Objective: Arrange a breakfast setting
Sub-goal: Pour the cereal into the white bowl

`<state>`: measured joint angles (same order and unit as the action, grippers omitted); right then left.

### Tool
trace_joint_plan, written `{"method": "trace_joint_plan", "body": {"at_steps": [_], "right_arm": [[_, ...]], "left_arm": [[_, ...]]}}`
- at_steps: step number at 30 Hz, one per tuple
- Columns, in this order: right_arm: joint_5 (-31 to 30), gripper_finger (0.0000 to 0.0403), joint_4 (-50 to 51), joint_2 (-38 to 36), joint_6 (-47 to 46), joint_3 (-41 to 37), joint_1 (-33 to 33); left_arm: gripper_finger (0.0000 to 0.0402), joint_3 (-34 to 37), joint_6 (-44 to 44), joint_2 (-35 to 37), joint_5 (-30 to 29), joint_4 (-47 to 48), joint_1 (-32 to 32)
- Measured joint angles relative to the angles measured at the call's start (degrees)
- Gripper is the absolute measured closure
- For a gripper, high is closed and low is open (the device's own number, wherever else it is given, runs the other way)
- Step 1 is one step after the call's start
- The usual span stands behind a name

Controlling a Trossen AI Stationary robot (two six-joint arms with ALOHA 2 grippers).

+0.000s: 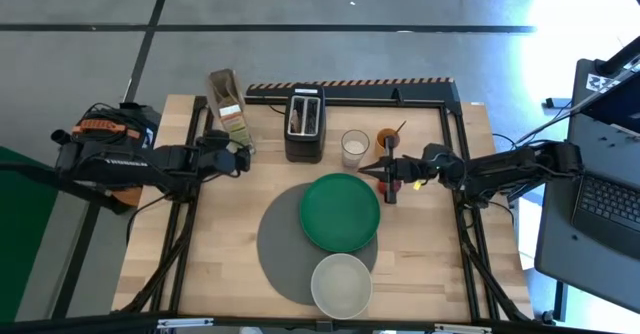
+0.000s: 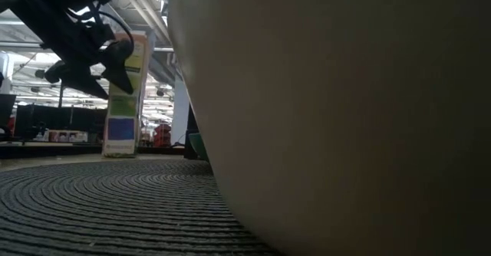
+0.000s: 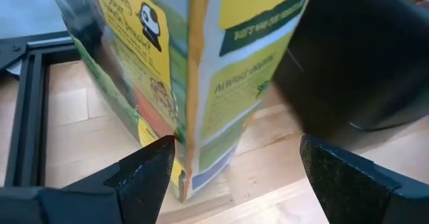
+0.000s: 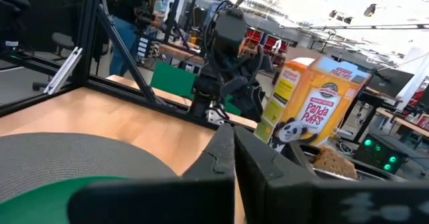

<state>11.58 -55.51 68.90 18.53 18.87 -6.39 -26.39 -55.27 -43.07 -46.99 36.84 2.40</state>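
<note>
Cereal step: left gripper (image 3: 231,167) spread wide, in front of tall yellow-green cardboard cereal box (image 3: 181,70). Next: squeeze, lift, carry to pale round bowl (image 1: 341,285). Right gripper (image 1: 387,187) pinched together beside green plate (image 1: 340,211), empty, well above table.

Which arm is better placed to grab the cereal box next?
Left. The left gripper is open with its fingers short of the cereal box. The right gripper is shut beside the green plate.
</note>
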Motion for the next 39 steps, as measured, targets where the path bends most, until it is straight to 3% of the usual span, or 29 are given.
{"method": "trace_joint_plan", "body": {"at_steps": [8,17,26,31,39], "right_arm": [[0.0,0.0403,-0.1,0.0,0.0,0.0,0.0],[0.1,0.0403,0.0,0.0,0.0,0.0,0.0],[1.1,0.0403,0.1,0.0,0.0,0.0,0.0],[1.6,0.0403,0.1,0.0,0.0,0.0,0.0],[1.8,0.0403,-0.1,0.0,0.0,0.0,0.0]], "left_arm": [[0.0084,0.0,-0.1,1.8,-3.7,0.3,-4.2],[0.0084,-7.6,2.4,4.9,-9.7,11.8,-8.5],[0.0084,-18.4,16.0,4.8,-9.9,12.2,-14.8],[0.0084,-22.5,22.5,4.7,-13.1,12.0,-17.1],[0.0084,-28.5,46.0,1.4,-11.5,10.0,-15.5]]}}
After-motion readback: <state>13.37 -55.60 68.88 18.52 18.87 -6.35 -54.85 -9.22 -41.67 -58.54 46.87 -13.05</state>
